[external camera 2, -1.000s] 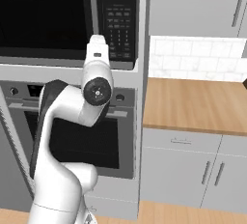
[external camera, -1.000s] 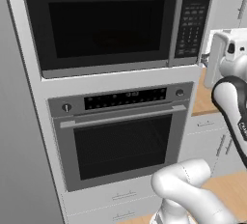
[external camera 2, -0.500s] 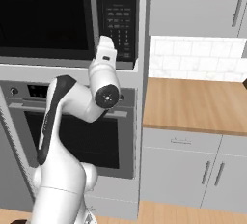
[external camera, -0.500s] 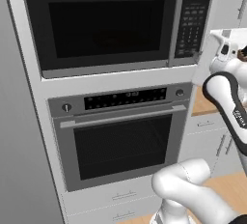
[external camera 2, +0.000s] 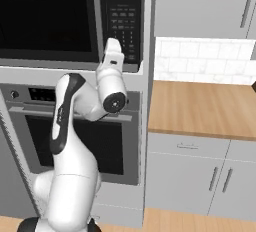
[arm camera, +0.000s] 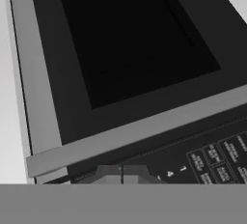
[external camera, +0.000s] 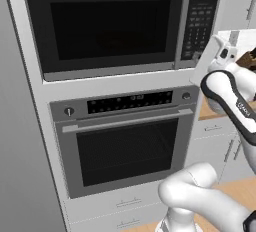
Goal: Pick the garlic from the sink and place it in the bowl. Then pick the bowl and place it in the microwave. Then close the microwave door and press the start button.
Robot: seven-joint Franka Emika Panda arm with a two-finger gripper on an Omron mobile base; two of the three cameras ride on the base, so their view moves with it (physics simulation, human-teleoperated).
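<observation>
A wall oven [external camera: 127, 143] sits before me in a tall pale cabinet column [external camera: 30, 111], its wide horizontal bar handle [external camera: 127, 120] running beneath a dark control strip [external camera: 131, 101] flanked by two round knobs [external camera: 69, 111]. The oven's dark glass window [external camera: 125, 148] faces outward. Below it lie two shallow drawers [external camera: 120, 203] with thin pulls. To my right, a bare wooden countertop [external camera 2: 202, 108] stretches beneath a white tiled backsplash [external camera 2: 202, 60] and grey upper cabinets [external camera 2: 200, 6]. Grey lower cabinets [external camera 2: 200, 176] with slim bar handles stand under the counter, above a wood floor [external camera 2: 195, 221].
</observation>
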